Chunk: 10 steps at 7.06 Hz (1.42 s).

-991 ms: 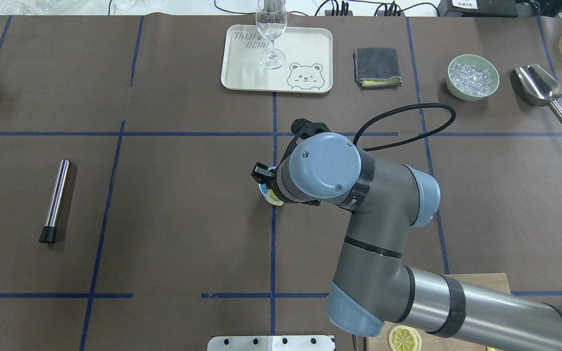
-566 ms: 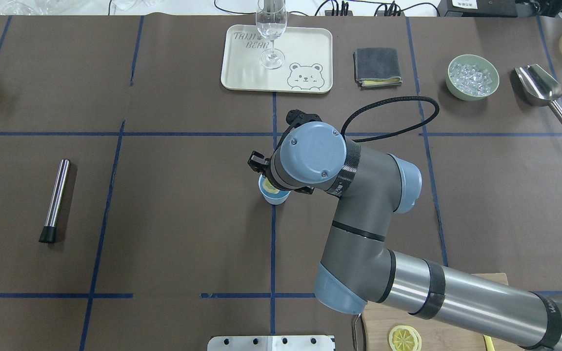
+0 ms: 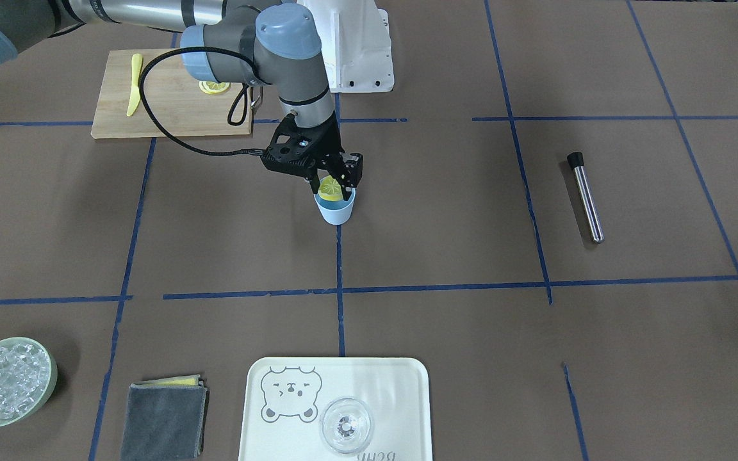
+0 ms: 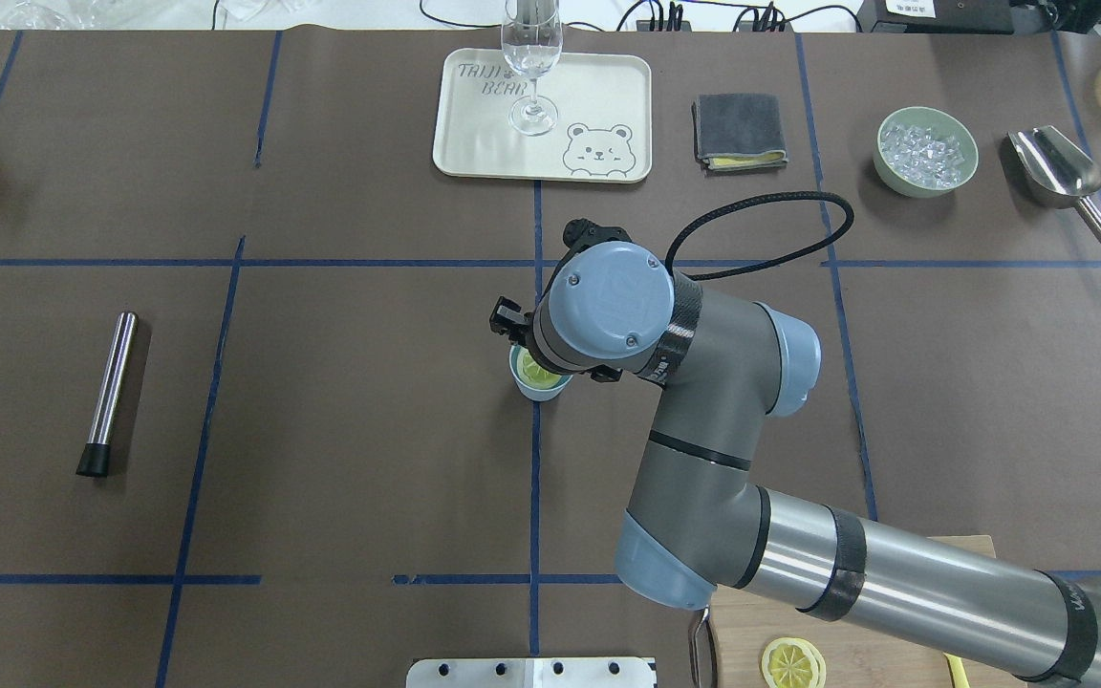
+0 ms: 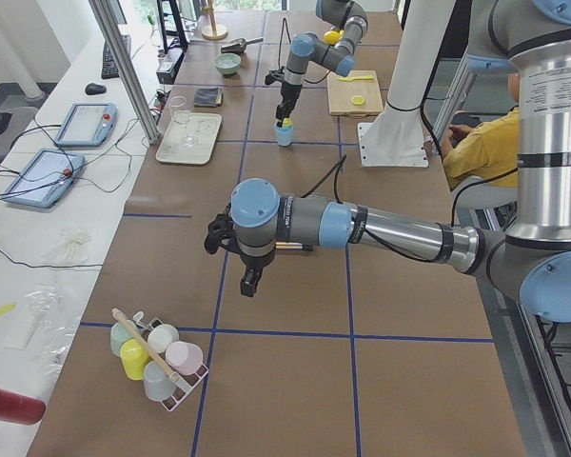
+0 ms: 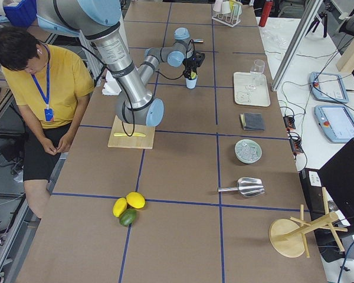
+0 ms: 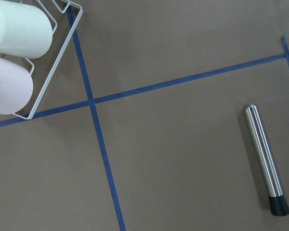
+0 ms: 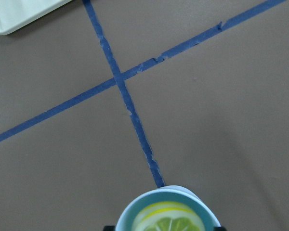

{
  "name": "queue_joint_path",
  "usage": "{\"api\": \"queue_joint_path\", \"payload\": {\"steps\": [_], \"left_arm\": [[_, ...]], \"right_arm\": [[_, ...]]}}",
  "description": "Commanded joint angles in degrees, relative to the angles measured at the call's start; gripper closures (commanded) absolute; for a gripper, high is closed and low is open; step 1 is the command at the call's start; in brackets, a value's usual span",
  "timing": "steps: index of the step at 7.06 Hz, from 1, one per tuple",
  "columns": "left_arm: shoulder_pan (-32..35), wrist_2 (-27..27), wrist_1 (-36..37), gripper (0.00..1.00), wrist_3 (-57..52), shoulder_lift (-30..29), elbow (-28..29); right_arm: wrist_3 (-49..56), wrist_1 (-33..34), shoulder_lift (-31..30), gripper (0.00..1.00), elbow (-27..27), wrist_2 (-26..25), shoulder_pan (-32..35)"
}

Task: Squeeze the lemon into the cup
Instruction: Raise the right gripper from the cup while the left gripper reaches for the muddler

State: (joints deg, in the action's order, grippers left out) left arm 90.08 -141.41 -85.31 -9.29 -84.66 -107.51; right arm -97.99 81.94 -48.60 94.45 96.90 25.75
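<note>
Farthest left, the left claw hangs over bare surface near a rack of cups, well away from the work. It shows only in the side view, so I cannot tell whether it is released or clenched. The steel rod lies flat, well apart from the cup, with a broad stretch of open room between them.

At the middle, the right claw is letting go of the lemon, which sits right at the mouth of the cup, inside its rim as the wrist view shows.

The risk lies here. The cup looks light and stands free, with the fingertips close to its rim. A downward or sideways nudge while letting go could tip or slide it. A wet lemon could also slip out of the grip and drop in whole.

Beyond the cup, the tray with the glass is apart enough not to hinder a straight lift.

Rightward, the cloth, the bowl of ice and the scoop lie along the far side. The cutting board sits under the arm near the robot's edge.
</note>
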Motion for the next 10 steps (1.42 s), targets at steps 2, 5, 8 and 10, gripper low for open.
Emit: {"api": "queue_joint_path", "payload": {"steps": [2, 5, 8, 10], "left_arm": [[-0.7, 0.0, -3.8, 0.00, 0.1, -0.9, 0.3], [-14.0, 2.8, -27.9, 0.00, 30.0, -0.5, 4.0], [-28.5, 12.8, -31.1, 0.05, 47.4, -5.1, 8.8], [-33.3, 13.2, -29.6, 0.10, 56.4, -8.0, 11.0]], "right_arm": [[0.0, -0.3, 0.2, 0.02, 0.9, 1.1, 0.3], [1.8, -0.6, -10.0, 0.01, 12.5, 14.4, 10.3], [14.1, -0.8, -23.5, 0.00, 19.4, 18.4, 15.9], [14.2, -1.5, -24.3, 0.00, 19.6, 18.5, 15.8]]}}
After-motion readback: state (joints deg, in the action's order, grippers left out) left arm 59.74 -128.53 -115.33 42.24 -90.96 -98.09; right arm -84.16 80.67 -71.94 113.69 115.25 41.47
